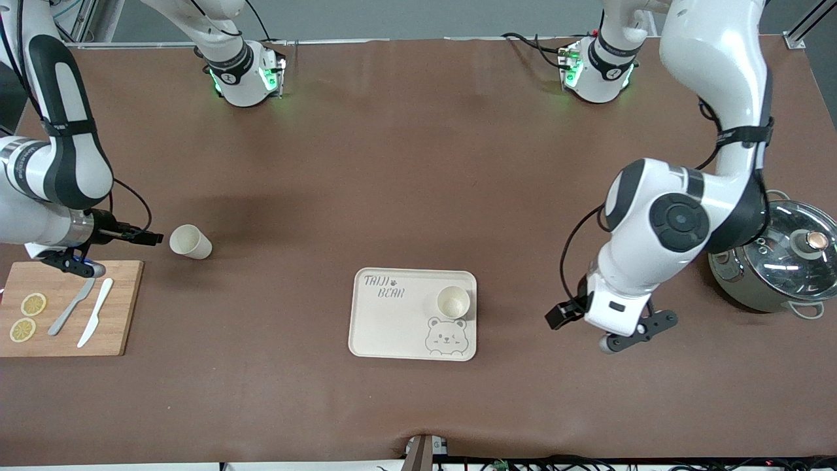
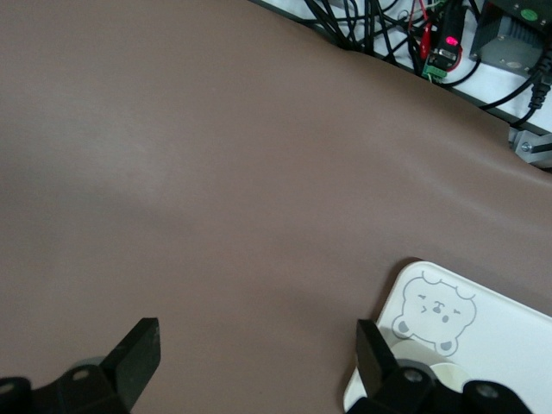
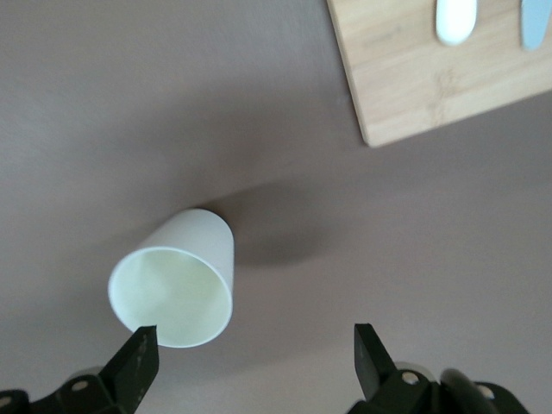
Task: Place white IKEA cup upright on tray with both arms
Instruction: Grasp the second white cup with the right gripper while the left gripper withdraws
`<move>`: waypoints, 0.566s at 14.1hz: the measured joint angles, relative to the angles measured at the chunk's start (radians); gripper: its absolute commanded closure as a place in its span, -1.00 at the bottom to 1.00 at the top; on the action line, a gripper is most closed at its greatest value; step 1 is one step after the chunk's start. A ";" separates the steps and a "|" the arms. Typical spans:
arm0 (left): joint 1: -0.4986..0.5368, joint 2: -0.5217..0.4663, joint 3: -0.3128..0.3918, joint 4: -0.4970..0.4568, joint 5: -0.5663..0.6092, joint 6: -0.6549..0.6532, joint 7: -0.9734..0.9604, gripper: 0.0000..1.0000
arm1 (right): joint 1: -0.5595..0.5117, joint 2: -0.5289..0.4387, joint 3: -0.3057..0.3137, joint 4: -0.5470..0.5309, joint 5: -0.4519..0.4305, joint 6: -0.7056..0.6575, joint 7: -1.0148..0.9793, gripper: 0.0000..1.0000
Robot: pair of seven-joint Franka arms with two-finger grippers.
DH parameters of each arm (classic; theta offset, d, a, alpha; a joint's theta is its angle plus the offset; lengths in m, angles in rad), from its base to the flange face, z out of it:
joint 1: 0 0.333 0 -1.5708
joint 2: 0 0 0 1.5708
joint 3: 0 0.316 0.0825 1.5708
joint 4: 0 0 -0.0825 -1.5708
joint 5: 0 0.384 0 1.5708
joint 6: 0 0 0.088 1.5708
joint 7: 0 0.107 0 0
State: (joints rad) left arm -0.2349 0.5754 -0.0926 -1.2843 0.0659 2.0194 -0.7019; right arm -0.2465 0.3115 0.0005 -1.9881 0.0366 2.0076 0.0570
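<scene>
The brown table (image 1: 405, 170) carries everything. At its left arm's end, about three o'clock in the front view, stands a steel pot (image 1: 778, 265) under a glass lid (image 1: 794, 245); its contents cannot be made out.

At nine o'clock, at the right arm's end, a wooden cutting board (image 1: 121, 307) holds two lemon slices (image 1: 33, 304), a grey knife (image 1: 70, 306) and a white knife (image 1: 95, 320).

The cream tray (image 1: 392, 327) lies at six o'clock of the table's middle, and one white cup (image 1: 452, 301) stands upright in it, just above the bear drawing (image 1: 444, 335). The left wrist view also shows part of this cup.

A second white cup (image 1: 190, 241) lies on its side on the bare table, just beside the board's corner. The right wrist view shows its empty mouth (image 3: 171, 295) facing the camera.

The left gripper (image 2: 259, 358) hangs over bare table beside the tray's bear corner (image 2: 435, 306), fingers spread and holding nothing.

The right gripper (image 3: 254, 358) hovers over the tipped cup, fingers apart and empty, both fingertips still clear of the rim.
</scene>
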 measured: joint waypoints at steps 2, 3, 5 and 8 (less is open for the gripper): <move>0.023 -0.028 0.001 -0.001 0.000 -0.038 0.076 -1.00 | 0.000 0.000 0.002 -0.042 0.001 0.023 -0.001 -0.73; 0.037 -0.039 0.001 -0.001 0.001 -0.055 0.119 -1.00 | 0.000 0.000 0.003 -0.060 0.004 0.042 -0.001 -0.72; 0.065 -0.058 0.003 -0.001 0.001 -0.085 0.180 -1.00 | 0.000 0.000 0.003 -0.085 0.040 0.087 -0.002 -0.60; 0.090 -0.080 0.006 -0.001 0.001 -0.129 0.236 -1.00 | 0.001 0.000 0.007 -0.141 0.064 0.161 -0.003 0.03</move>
State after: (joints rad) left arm -0.1449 0.4949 -0.0868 -1.2854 0.0665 1.8902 -0.4656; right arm -0.2453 0.3120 0.0074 -2.1295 0.1003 2.1691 0.0538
